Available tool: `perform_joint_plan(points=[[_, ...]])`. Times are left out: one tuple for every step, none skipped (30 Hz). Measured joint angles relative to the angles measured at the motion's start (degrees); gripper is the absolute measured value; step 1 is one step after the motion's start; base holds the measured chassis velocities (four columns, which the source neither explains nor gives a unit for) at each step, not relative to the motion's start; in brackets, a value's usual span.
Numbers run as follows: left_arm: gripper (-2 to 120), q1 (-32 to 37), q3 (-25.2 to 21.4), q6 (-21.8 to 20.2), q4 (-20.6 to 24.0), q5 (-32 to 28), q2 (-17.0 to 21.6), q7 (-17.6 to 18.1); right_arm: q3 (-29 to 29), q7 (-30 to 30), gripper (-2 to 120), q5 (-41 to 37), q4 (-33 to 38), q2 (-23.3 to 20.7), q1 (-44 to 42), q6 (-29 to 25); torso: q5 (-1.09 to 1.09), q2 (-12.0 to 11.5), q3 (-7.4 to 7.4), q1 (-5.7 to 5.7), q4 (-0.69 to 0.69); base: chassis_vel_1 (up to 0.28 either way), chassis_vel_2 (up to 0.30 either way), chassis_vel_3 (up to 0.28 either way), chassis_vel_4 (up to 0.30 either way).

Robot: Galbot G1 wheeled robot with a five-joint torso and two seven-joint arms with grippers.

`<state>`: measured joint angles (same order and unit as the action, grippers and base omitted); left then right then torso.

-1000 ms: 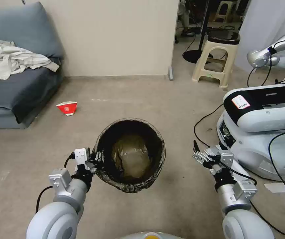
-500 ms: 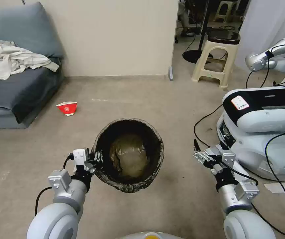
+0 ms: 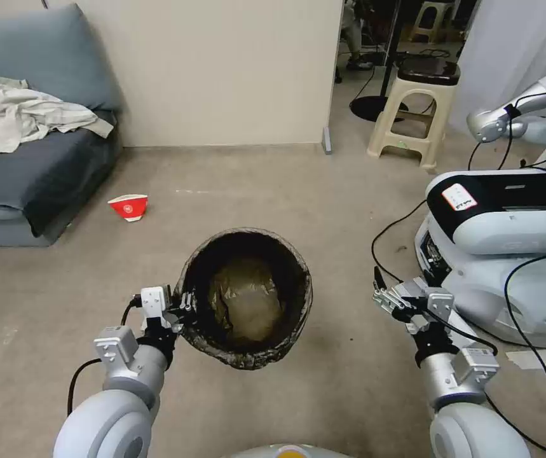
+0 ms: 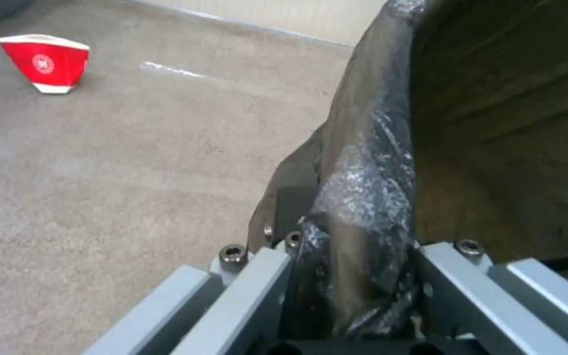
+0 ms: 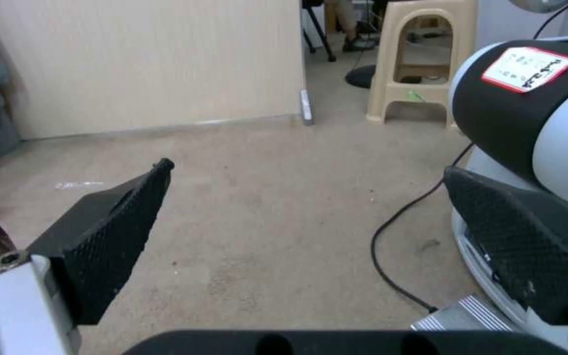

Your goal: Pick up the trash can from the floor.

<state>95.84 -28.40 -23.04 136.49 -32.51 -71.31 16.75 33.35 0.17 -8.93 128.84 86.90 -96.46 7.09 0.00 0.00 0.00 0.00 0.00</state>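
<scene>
The trash can (image 3: 247, 299), lined with a crinkled dark bag, is in front of me in the head view, with its mouth facing up. My left gripper (image 3: 187, 304) is shut on its left rim. In the left wrist view the bag-covered rim (image 4: 376, 148) is pinched at my left gripper (image 4: 353, 256). I cannot tell whether the can's base touches the floor (image 3: 323, 203). My right gripper (image 3: 384, 296) hangs open to the right of the can, apart from it. In the right wrist view, my right gripper (image 5: 310, 217) holds nothing between its black pads (image 5: 113, 236).
A red-and-white bowl (image 3: 128, 207) lies on the floor at the left, near a grey sofa (image 3: 31, 172) with a white cloth. Another white robot (image 3: 508, 242) with cables stands close on the right. A beige stool (image 3: 416, 108) and a partition wall (image 3: 222, 70) are behind.
Almost nothing. The trash can's rim is still in my left gripper, and my right gripper has hardly moved.
</scene>
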Motion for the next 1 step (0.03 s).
perform_joint_plan(points=[[1,0.00,0.03,0.00,0.09,0.00,-0.07,0.00,0.01,0.00,100,0.00,0.02,0.00,-0.07,-0.01,0.00,0.00,0.00,0.00,0.00,0.000,0.000,0.000,0.000]])
